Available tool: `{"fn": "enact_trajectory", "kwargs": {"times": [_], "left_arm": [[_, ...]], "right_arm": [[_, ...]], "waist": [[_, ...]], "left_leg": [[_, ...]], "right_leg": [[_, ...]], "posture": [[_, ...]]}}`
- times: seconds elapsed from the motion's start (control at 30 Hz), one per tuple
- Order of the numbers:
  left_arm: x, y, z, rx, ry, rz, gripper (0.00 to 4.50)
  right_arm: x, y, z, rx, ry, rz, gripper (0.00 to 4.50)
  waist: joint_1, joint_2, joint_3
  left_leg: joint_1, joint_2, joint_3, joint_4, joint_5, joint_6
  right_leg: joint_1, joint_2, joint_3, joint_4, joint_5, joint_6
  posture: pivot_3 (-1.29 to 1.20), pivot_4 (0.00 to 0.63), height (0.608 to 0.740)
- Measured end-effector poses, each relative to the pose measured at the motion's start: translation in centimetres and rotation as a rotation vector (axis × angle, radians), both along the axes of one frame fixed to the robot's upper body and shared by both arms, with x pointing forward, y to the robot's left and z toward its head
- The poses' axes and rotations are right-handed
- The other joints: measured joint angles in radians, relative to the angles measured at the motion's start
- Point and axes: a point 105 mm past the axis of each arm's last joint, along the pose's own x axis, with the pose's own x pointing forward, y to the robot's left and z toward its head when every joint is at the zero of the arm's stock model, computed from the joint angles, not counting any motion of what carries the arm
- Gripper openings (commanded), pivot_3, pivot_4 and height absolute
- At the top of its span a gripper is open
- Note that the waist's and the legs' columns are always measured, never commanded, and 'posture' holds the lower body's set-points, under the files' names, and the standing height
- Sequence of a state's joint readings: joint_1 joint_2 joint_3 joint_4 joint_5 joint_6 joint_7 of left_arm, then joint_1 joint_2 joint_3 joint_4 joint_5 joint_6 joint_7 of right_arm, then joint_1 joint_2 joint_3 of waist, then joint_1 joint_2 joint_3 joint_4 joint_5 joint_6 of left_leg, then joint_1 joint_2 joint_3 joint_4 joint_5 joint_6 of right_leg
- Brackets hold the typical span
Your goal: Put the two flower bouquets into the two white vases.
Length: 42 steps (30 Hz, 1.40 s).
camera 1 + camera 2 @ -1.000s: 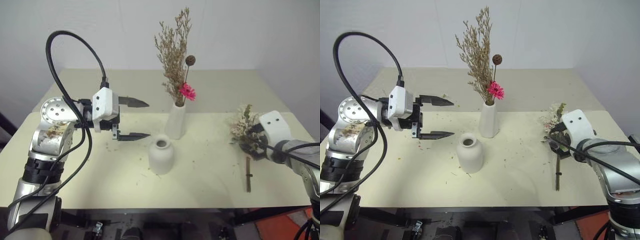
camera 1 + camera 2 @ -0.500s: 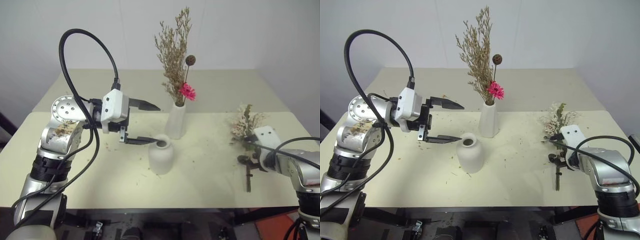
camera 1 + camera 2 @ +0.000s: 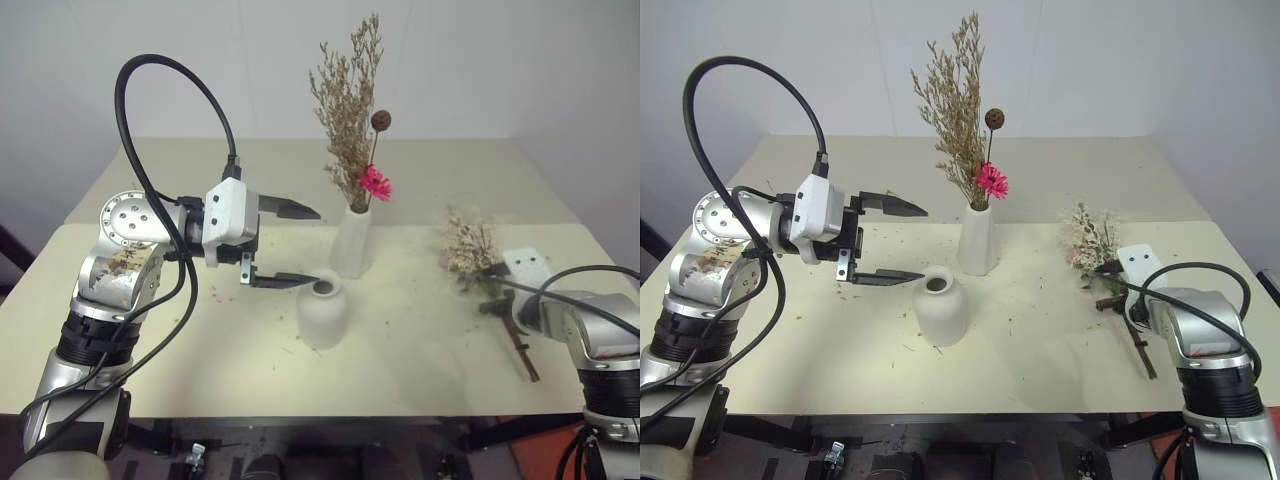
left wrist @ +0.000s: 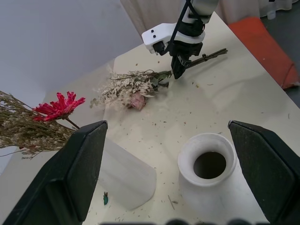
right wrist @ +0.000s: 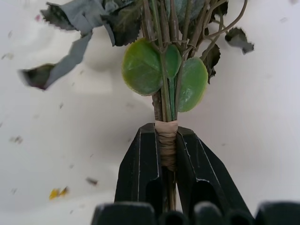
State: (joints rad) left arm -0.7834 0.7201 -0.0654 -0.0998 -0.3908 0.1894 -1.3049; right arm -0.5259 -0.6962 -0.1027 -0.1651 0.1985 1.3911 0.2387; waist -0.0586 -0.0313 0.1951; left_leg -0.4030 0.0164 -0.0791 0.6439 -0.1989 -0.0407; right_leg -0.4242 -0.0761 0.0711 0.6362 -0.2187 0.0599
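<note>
Comparing with a second earlier, the right end effector (image 5: 167, 154) had closed from spread to pinching the rose bouquet (image 3: 1087, 238) stems at the worktop's (image 3: 1040, 340) four o'clock; round vase (image 3: 940, 305) empty, left end effector (image 3: 902, 241) spread.

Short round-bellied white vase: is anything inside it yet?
Nothing visible. The short round-bellied matte white vase shows a dark, bare mouth with no stems in it; its bottom is hidden in shadow. The fuller pink-rose bouquet is just off the table, clamped at its stems by the right gripper.
</note>
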Motion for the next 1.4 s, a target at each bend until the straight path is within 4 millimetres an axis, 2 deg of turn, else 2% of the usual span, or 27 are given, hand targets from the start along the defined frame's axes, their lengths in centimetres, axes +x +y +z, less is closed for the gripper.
{"fn": "enact_trajectory", "kwargs": {"times": [0.1,0.13,0.17,0.2,0.27,0.3,0.37,0.4,0.5,0.57,0.63,0.77,0.93,1.07,1.23,1.4], "left_arm": [[0.1,0.0,0.0,-0.003,0.000,0.006,4.50],[0.2,0.1,0.0,-0.007,0.001,0.011,4.50],[0.4,0.4,0.1,-0.014,0.005,0.023,4.50],[0.5,0.4,0.1,-0.017,0.008,0.028,4.50],[0.9,1.0,0.1,-0.025,0.020,0.053,4.50],[0.9,1.2,0.1,-0.024,0.019,0.056,4.50],[1.3,2.2,-0.1,-0.009,0.035,0.088,4.50],[1.5,2.6,-0.3,-0.007,0.043,0.101,4.50],[1.7,3.5,-1.2,0.009,0.071,0.134,4.50],[1.7,4.0,-1.9,0.014,0.095,0.153,4.50],[1.7,4.4,-2.4,0.020,0.113,0.165,4.50],[1.6,5.1,-2.8,0.043,0.124,0.190,4.50],[1.2,6.0,-3.4,0.063,0.142,0.219,4.50],[0.8,6.8,-3.9,0.079,0.158,0.248,4.50],[0.5,6.8,-4.2,0.074,0.174,0.258,4.50],[0.5,6.9,-4.1,0.067,0.167,0.267,4.50]], "right_arm": [[1.7,-1.3,2.4,-0.114,-0.231,-0.139,0.21],[2.1,-2.1,3.8,-0.179,-0.340,-0.195,0.21],[2.3,-2.8,6.4,-0.273,-0.517,-0.244,0.21],[2.3,-2.9,7.3,-0.297,-0.567,-0.253,0.21],[1.9,-2.2,11.1,-0.311,-0.830,-0.252,0.21],[1.7,-1.6,11.8,-0.247,-0.894,-0.228,0.21],[0.8,2.1,12.0,0.187,-1.041,-0.061,0.21],[0.3,3.9,12.3,0.304,-1.077,0.035,0.21],[-2.1,8.1,15.0,0.539,-1.191,0.319,0.21],[-3.8,10.3,16.9,0.652,-1.248,0.466,0.21],[-4.5,12.3,18.0,0.785,-1.272,0.568,0.21],[-4.7,16.1,18.8,0.884,-1.227,0.750,0.21],[-4.8,19.0,18.9,0.953,-1.168,0.902,0.21],[-5.2,20.7,18.6,0.984,-1.123,0.994,0.21],[-6.0,22.3,18.0,1.044,-1.058,1.107,0.21],[-5.5,24.7,16.4,1.077,-0.968,1.159,0.21]], "waist": [[-0.002,0.000,0.000],[-0.002,0.000,0.000],[-0.001,0.001,0.000],[-0.001,0.001,0.000],[-0.003,0.001,0.000],[-0.005,0.001,0.000],[-0.012,0.001,0.001],[-0.014,0.001,0.001],[-0.014,0.002,0.001],[-0.011,0.002,0.001],[-0.012,0.002,0.001],[-0.012,0.002,0.001],[-0.011,0.002,0.001],[-0.011,0.002,0.001],[-0.009,0.002,0.001],[-0.011,0.002,0.001]], "left_leg": [[-0.001,0.000,0.000,0.000,0.000,0.000],[-0.001,0.000,0.000,0.000,0.000,0.000],[-0.002,-0.001,0.000,0.000,0.000,0.000],[-0.002,-0.001,0.000,0.000,0.000,0.000],[-0.002,0.000,0.000,0.000,0.000,0.000],[-0.001,0.000,0.000,0.000,0.000,0.000],[0.001,0.002,-0.001,-0.001,0.000,0.000],[0.001,0.001,0.000,-0.001,0.000,0.000],[0.003,0.001,0.000,-0.001,0.000,0.000],[0.003,0.001,0.000,-0.001,0.000,0.000],[0.004,0.001,0.000,-0.001,0.000,0.000],[0.004,0.001,0.000,-0.001,0.000,0.000],[0.003,0.001,0.000,-0.001,0.000,0.000],[0.004,0.001,0.000,-0.001,0.000,0.000],[0.003,0.002,0.000,-0.001,0.000,0.000],[0.004,0.002,0.000,-0.001,0.000,0.000]], "right_leg": [[-0.001,0.000,0.000,0.001,0.000,0.000],[-0.001,0.000,0.000,0.001,0.000,0.000],[-0.002,-0.001,0.000,0.001,0.000,0.000],[-0.002,-0.001,0.000,0.000,0.000,0.000],[-0.002,0.000,0.000,0.000,0.001,-0.001],[-0.001,0.000,0.000,0.000,0.001,-0.002],[0.000,0.002,0.000,0.001,0.002,-0.002],[-0.001,0.001,0.001,0.003,0.001,-0.002],[0.000,0.001,0.001,0.004,0.001,-0.002],[0.001,0.001,0.001,0.004,0.000,-0.002],[0.001,0.001,0.001,0.005,0.000,-0.002],[0.000,0.001,0.001,0.005,0.000,-0.003],[0.000,0.001,0.000,0.005,0.000,-0.004],[0.000,0.001,0.000,0.006,0.000,-0.003],[0.000,0.001,0.000,0.006,0.000,-0.003],[0.000,0.002,0.000,0.006,0.000,-0.003]], "posture": [[0.00,0.150,0.740],[0.00,0.150,0.740],[0.00,0.150,0.740],[0.00,0.150,0.740],[0.00,0.150,0.740],[0.00,0.150,0.740],[0.00,0.150,0.740],[0.00,0.150,0.740],[0.00,0.150,0.740],[0.00,0.150,0.740],[0.00,0.150,0.740],[0.00,0.150,0.740],[0.00,0.150,0.740],[0.00,0.150,0.740],[0.00,0.150,0.740],[0.00,0.150,0.740]]}}
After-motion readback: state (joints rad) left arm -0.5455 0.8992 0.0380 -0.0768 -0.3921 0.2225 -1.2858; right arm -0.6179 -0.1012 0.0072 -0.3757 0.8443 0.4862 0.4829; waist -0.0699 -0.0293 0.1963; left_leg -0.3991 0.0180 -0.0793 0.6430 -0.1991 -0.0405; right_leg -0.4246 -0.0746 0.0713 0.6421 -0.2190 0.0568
